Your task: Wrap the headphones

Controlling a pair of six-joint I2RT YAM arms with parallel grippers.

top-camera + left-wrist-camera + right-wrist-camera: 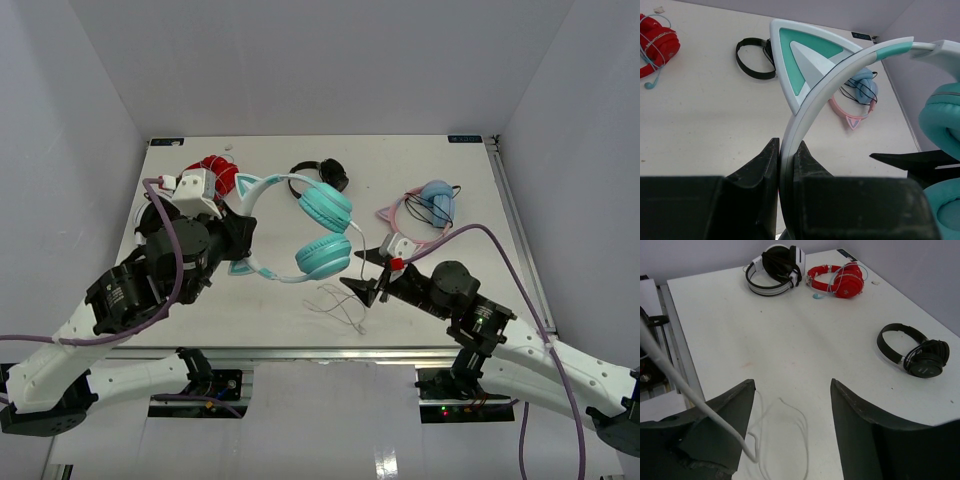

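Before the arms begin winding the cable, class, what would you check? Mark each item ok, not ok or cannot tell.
1. Left gripper shut on the headband of the teal headphones: ok.
2. Right gripper open, ready to grasp: ok.
3. White cable held by the right gripper: not ok; it lies loose on the table.
4. Cable free of knots: cannot tell.
5. Plug end located: cannot tell.

Top view looks down on the table [270, 320]; close wrist views share red headphones [657, 45].
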